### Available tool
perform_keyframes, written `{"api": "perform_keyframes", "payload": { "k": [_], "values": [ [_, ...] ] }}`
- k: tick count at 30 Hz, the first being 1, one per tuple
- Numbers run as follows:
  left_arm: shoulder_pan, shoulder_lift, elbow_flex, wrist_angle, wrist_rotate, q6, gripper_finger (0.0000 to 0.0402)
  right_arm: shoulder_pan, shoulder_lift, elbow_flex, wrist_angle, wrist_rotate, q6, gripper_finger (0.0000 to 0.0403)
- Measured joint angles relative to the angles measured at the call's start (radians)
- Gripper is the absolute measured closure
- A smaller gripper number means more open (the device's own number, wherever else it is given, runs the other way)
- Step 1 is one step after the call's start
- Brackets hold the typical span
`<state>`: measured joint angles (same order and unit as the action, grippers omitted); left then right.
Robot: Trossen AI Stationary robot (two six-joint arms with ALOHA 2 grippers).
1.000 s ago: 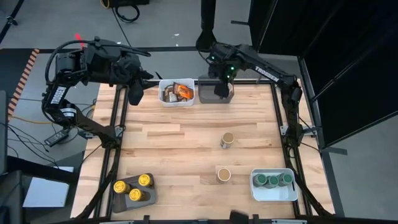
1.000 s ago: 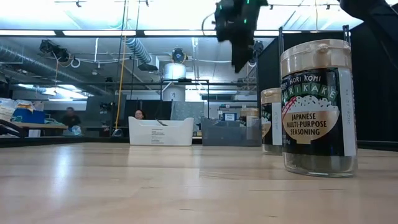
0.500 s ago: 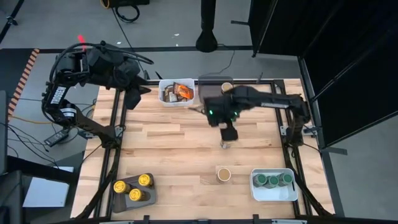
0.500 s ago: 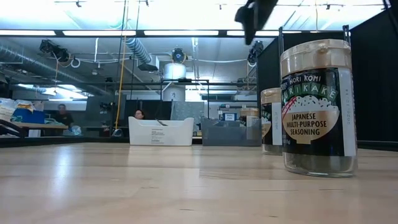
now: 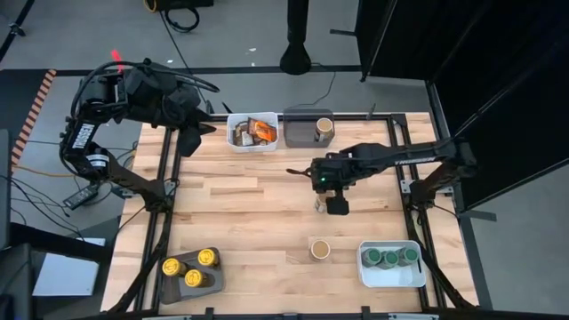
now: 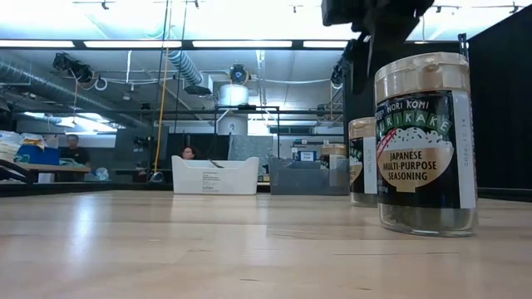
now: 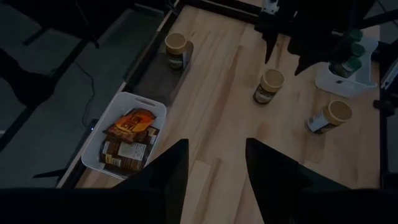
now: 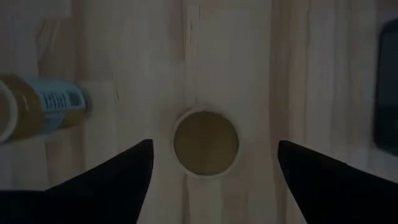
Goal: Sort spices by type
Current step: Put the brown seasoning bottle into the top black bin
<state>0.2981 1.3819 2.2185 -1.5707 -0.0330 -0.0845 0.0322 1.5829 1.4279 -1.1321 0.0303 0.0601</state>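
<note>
Right wrist view: right pincer (image 8: 208,163) open, fingers spread either side of a tan-lidded jar (image 8: 206,142) standing upright on the table (image 8: 249,62), mid-table in the high view. Second tan jar (image 5: 319,249) stands nearer the front edge; one already sits in the grey tray (image 5: 302,135). Advice: descend straight, keep lid centred, close below the lid. Left pincer (image 7: 214,163) open, waiting near the packet tray (image 5: 242,143).

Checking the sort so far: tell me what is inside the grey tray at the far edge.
The grey tray holds one tan-lidded jar, standing upright at its right end. The rest of the tray floor shows bare. The jar's label can partly be seen from above.
</note>
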Motion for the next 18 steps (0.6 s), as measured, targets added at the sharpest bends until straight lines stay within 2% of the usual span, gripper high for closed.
{"api": "perform_keyframes", "payload": {
  "k": [5, 14, 18],
  "values": [
    [0.000, 0.000, 0.000, 0.001, 0.000, -0.005, 0.0238, 0.009, 0.022, -0.043, 0.015, -0.021, -0.003, 0.0046],
    [0.000, 0.000, 0.000, 0.002, 0.000, -0.031, 0.0238, -0.009, 0.084, -0.057, 0.067, 0.002, -0.015, 0.0044],
    [0.000, 0.000, 0.000, 0.002, 0.000, -0.049, 0.0238, -0.015, 0.103, -0.059, 0.057, -0.031, -0.008, 0.0042]
  ]
}}
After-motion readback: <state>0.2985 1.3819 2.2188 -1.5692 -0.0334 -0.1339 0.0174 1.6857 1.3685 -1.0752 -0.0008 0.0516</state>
